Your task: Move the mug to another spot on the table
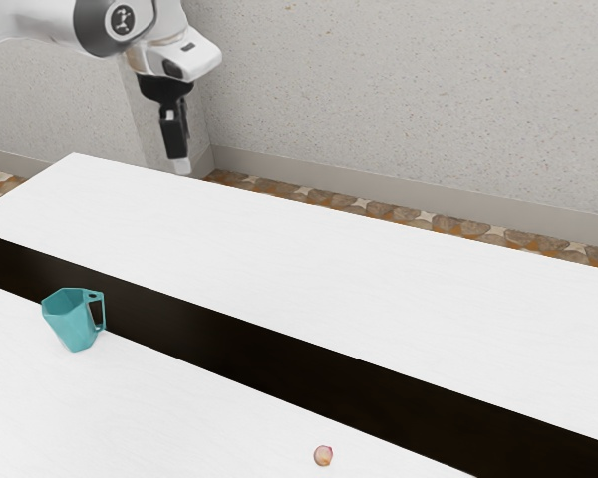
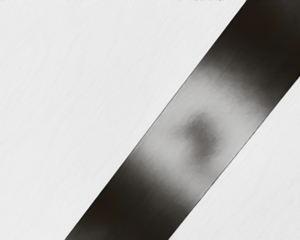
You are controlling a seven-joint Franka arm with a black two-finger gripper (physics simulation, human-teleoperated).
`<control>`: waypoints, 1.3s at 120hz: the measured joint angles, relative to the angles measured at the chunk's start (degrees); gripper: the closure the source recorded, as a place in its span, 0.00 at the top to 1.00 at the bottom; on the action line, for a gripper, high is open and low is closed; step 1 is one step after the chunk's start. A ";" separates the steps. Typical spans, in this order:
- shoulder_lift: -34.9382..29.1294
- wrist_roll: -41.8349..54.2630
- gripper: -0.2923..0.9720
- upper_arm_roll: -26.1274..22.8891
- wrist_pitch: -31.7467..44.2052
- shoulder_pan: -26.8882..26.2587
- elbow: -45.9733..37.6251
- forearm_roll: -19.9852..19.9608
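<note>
- The black gripper [image 1: 181, 164] hangs high over the far side of the white table [image 1: 399, 289], pointing down. It carries nothing, and this angle does not show whether it is open or closed.
- The teal mug [image 1: 75, 319] stands upright on the near surface at the exterior view's left, its handle turned toward the exterior view's right.
- The mug lies well apart from the gripper, nearer and much lower, across a dark band [image 1: 279, 363] that splits the tabletop.
- A small pinkish object [image 1: 323, 456] sits near the front edge, well clear of any likely approach.
- Nothing stands between hand and mug.
</note>
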 joint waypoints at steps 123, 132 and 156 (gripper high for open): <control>-1.32 1.66 0.77 2.70 4.15 10.10 -23.49 3.08; 0.50 1.69 0.77 2.69 5.35 10.98 -23.42 3.24; 5.09 1.34 0.77 2.73 8.97 18.57 -22.59 3.25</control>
